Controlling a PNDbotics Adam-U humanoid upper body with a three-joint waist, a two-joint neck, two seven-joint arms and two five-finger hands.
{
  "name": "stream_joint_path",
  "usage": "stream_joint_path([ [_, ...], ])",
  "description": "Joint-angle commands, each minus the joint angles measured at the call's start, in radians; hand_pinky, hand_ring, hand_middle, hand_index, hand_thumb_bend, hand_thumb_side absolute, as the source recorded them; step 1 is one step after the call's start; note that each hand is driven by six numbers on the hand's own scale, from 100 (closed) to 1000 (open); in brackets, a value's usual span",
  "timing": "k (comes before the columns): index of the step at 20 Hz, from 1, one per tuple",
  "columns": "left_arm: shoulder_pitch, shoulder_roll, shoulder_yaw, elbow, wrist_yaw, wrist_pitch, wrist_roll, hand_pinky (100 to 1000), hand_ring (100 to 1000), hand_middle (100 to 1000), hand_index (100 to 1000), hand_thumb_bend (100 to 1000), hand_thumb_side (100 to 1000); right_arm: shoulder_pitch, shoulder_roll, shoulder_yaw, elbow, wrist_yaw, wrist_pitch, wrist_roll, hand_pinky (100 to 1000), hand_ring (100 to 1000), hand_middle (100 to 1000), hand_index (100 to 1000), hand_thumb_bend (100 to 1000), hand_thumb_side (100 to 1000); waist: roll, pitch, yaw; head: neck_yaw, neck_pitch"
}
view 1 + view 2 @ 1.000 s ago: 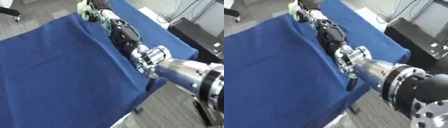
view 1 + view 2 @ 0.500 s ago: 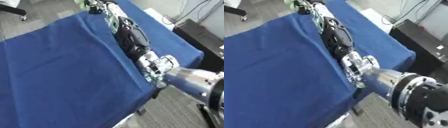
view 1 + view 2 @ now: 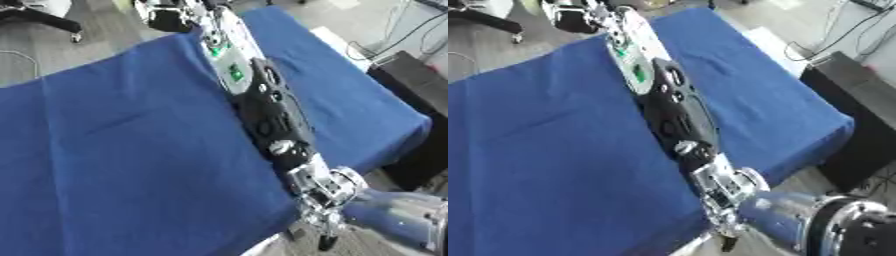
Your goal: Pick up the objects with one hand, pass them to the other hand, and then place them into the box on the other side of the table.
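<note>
Across the left eye view, the black and silver right arm (image 3: 271, 125) stretches up the blue cloth-covered table (image 3: 114, 160) to the right hand (image 3: 171, 15) at the far edge; whether its fingers are curled cannot be told. Over in the right eye view, that hand sits further left, near a pale yellow-green shape (image 3: 533, 6). Half a second ago the arm reached less far up. No box shows

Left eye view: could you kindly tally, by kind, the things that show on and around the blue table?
Robot arm: 1
Right robot hand, at the table's far edge: 1
Blue-covered table: 1
Black cabinet: 1
Chair base: 1
Total: 5
</note>
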Motion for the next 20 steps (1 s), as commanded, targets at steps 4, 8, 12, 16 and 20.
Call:
stream_joint_path([
  [4, -0.024, -0.005, -0.014, 0.014, -0.092, -0.020, 0.011, 715, 663, 697, 894, 100, 672, 0.044, 0.084, 0.073, -0.156, -0.100, -0.020, 0.084, 643, 183, 100, 150, 100, 100, -0.018, -0.033, -0.007, 0.062, -0.003],
  [8, -0.030, -0.006, -0.020, 0.019, -0.167, -0.035, 0.018, 722, 681, 710, 902, 100, 570, 0.080, 0.118, 0.105, -0.189, -0.152, -0.032, 0.125, 641, 180, 100, 150, 100, 100, -0.016, -0.034, -0.013, 0.177, -0.003],
  [12, -0.044, 0.005, -0.022, 0.016, -0.258, -0.052, 0.018, 738, 707, 739, 913, 100, 418, 0.108, 0.138, 0.127, -0.210, -0.199, -0.040, 0.155, 640, 176, 100, 150, 100, 100, -0.013, -0.032, -0.018, 0.261, -0.003],
  [16, -0.074, 0.017, -0.022, 0.004, -0.354, -0.078, 0.018, 755, 728, 755, 920, 210, 277, 0.131, 0.152, 0.142, -0.218, -0.231, -0.044, 0.181, 637, 171, 100, 150, 100, 100, -0.011, -0.029, -0.022, 0.314, -0.003],
  [20, -0.102, 0.016, -0.027, -0.002, -0.412, -0.101, 0.022, 760, 734, 760, 923, 253, 238, 0.154, 0.164, 0.158, -0.219, -0.258, -0.049, 0.202, 635, 166, 100, 150, 100, 139, -0.009, -0.025, -0.025, 0.380, -0.003],
])
